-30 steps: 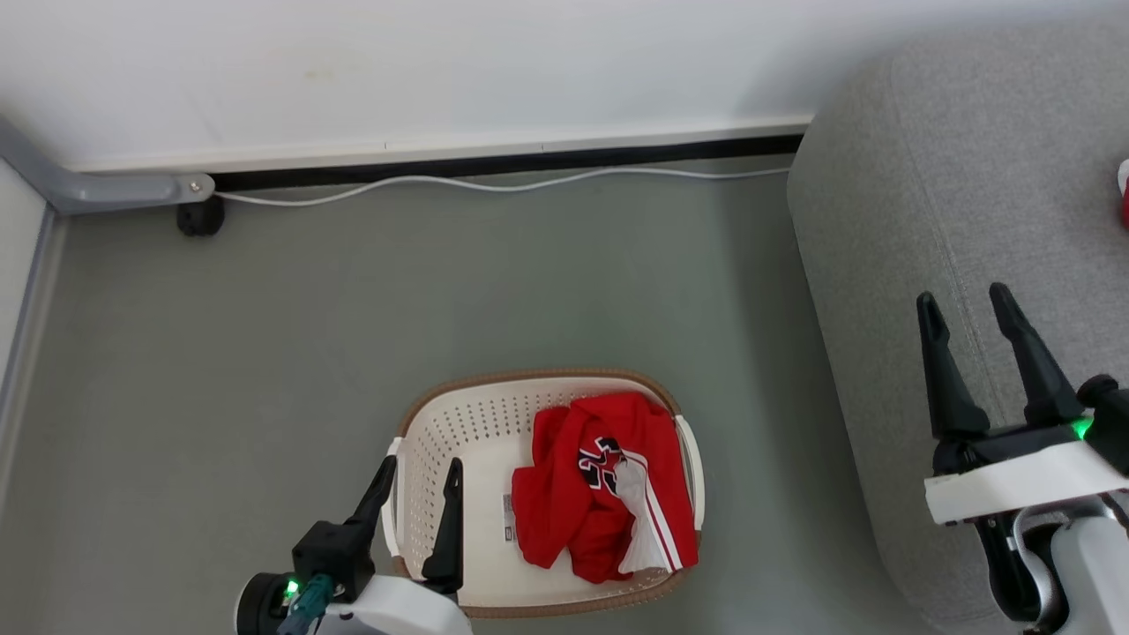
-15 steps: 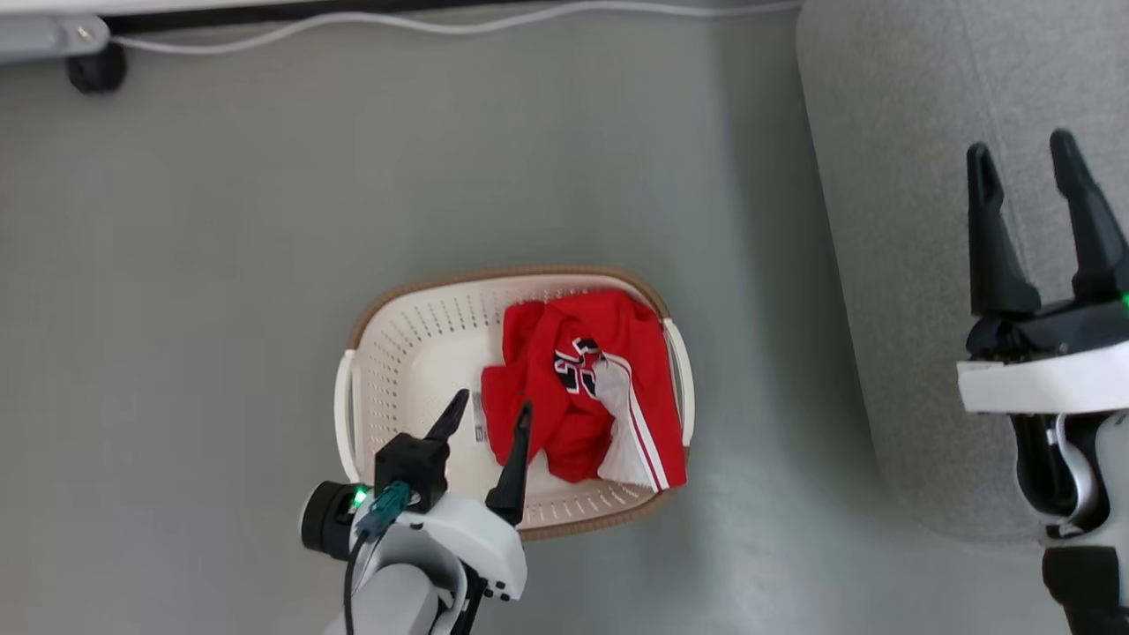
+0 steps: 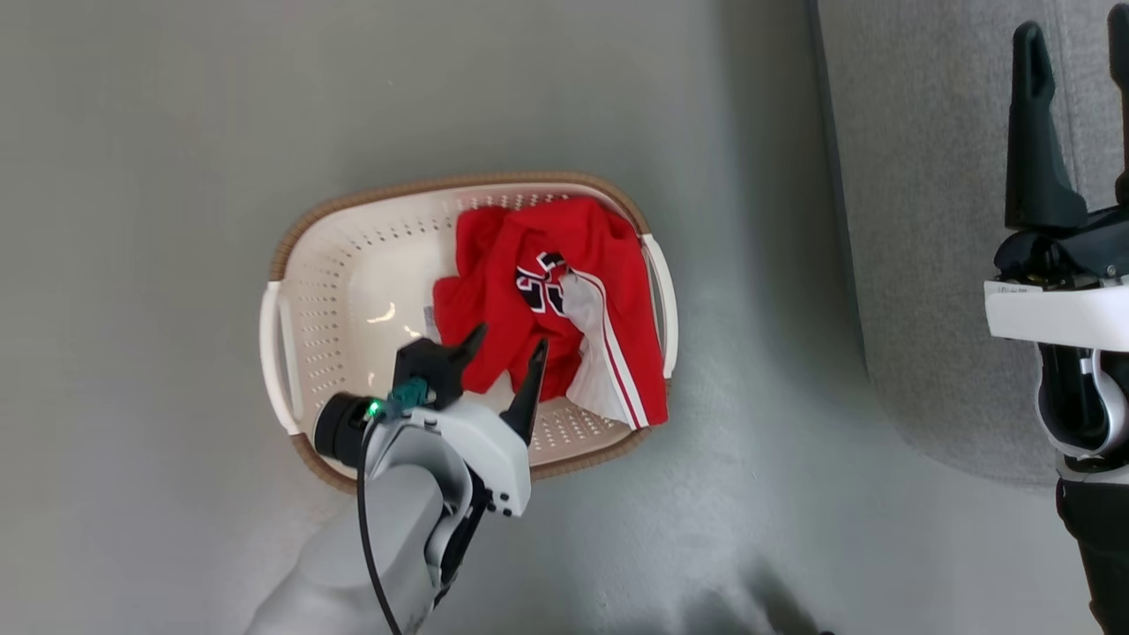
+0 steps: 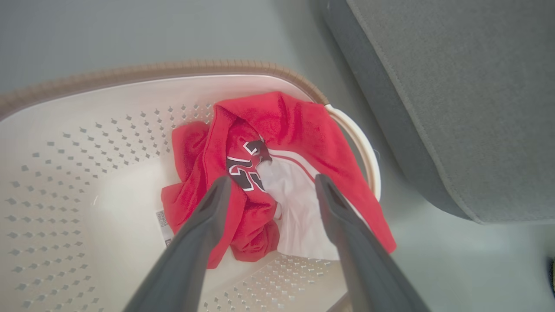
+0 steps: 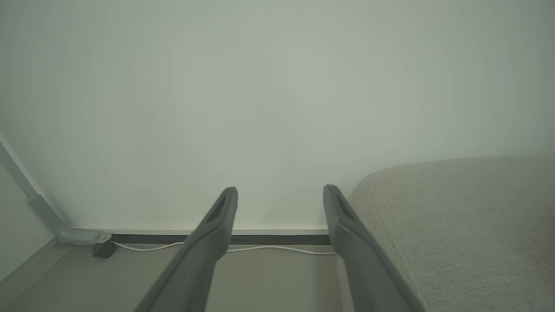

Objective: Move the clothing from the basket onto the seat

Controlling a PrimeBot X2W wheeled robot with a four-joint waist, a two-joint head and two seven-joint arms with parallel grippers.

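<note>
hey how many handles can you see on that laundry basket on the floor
2. In the head view, the left handle is on the basket's side away from the sofa. The right handle is on the side facing the sofa, next to the red clothing.

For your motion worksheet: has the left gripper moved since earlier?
Yes: against the basket, the left gripper moved rightward from its left wall to the clothing.

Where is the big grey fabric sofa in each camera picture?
Head view: the large grey fabric sofa runs down the right side, right of the cream perforated plastic basket.
Left wrist view: sofa at upper right, basket at left.
Right wrist view: sofa at lower right.
Shared landmark: the grey-green floor along the sofa's edge.
</note>
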